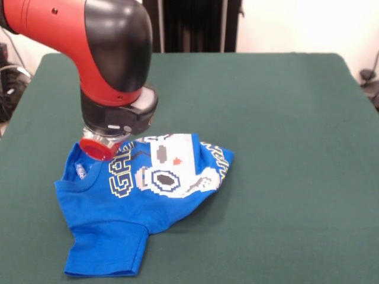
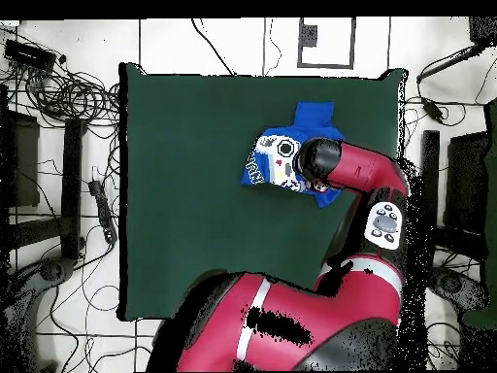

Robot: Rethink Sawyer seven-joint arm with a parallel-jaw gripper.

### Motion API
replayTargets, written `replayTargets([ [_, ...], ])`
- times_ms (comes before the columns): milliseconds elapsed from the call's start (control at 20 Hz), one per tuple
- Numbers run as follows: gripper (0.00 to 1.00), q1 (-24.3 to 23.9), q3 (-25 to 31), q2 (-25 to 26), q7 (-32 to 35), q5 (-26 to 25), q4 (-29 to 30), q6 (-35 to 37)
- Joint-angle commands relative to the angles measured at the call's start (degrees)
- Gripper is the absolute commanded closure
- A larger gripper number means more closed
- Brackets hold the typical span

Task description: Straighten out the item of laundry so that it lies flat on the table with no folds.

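Observation:
The blue T-shirt [image 1: 124,207] lies crumpled on the green table [image 1: 272,118] at the near left in the front view. Its right part is folded over, so the white-grey controller print [image 1: 169,165] and the yellow lettering are bunched. One sleeve lies flat toward the near edge. My gripper [image 1: 99,148] is down at the shirt's far left edge, by the collar, under the red and black wrist. In the overhead view the shirt [image 2: 313,121] lies at the table's [image 2: 184,194] upper right, partly covered by my arm [image 2: 354,170].
The table's near edge is close to the shirt's sleeve in the front view. Cables and stands [image 2: 58,87] lie on the floor around the table in the overhead view.

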Motion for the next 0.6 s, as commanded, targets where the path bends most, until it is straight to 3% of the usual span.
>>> replayTargets([
  [50, 1.0, 0.92, 6.64, 3.79, -0.42, -0.67, 8.69, -8.14],
  [400, 1.0, 0.2, 5.65, -3.62, -4.62, -2.58, 18.51, -7.36],
  [600, 1.0, 1.03, 4.9, -6.38, -3.87, -2.16, 22.1, -6.01],
])
